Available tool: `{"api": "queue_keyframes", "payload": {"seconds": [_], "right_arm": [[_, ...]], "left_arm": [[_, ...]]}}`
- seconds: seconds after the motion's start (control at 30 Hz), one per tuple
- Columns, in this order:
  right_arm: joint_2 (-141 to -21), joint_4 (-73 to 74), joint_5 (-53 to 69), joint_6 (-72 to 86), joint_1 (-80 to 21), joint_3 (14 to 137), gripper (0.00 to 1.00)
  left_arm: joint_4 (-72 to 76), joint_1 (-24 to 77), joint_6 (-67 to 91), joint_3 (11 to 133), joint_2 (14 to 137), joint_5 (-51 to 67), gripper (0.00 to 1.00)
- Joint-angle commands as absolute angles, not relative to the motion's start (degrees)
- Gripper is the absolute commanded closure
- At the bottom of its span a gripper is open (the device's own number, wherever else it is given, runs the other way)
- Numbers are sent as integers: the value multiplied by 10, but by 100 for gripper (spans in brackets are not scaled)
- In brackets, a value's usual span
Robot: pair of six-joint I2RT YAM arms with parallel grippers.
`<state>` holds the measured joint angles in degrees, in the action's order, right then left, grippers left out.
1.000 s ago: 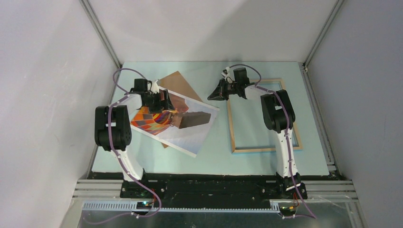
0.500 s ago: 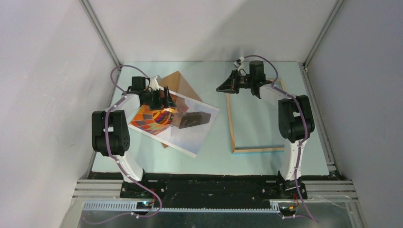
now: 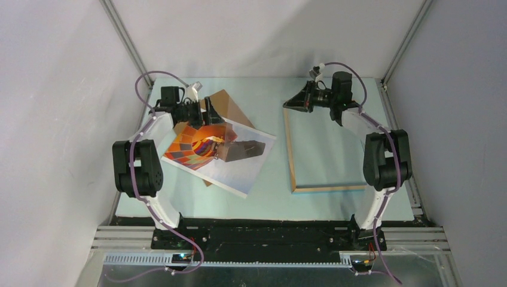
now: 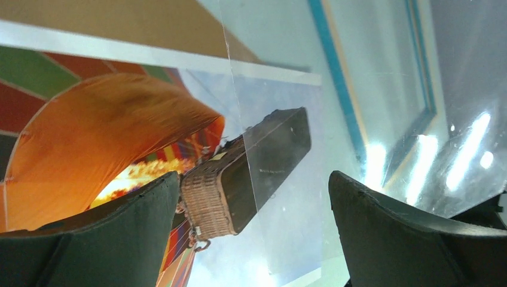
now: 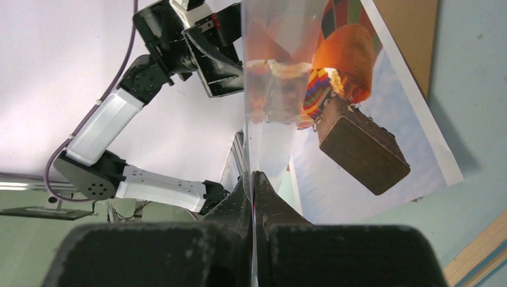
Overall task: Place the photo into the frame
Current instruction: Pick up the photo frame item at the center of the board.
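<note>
Photo [image 3: 234,162] lies flat, skewed, just left of the frame [image 3: 291,156] and nearer the left gripper [image 3: 207,115], which hovers over its balloon end with fingers spread apart, while the right gripper [image 3: 293,103] is clamped on a clear sheet [image 5: 276,89].

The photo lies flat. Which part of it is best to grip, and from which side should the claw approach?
The photo is thin and flat, so only an edge can be pinched. Probably best is its right corner, which juts past the brown board underneath; come in low from the frame side. The left claw is open; the right claw is shut on a clear sheet.
</note>
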<state>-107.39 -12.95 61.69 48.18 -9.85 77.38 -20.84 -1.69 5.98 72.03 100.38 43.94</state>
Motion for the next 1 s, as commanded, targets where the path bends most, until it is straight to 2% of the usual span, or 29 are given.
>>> {"api": "queue_keyframes", "payload": {"seconds": [0.0,0.37,0.77,0.97], "right_arm": [[-1016,-216,656,529,-90,764,100],[-941,-282,659,569,-94,729,100],[-903,-274,651,547,-99,708,100],[-901,-272,642,531,-94,697,100]], "left_arm": [[-204,-18,78,767,989,515,0],[-203,-8,116,838,1020,611,0],[-203,39,130,880,1043,665,0],[-202,58,136,876,1036,686,6]]}}
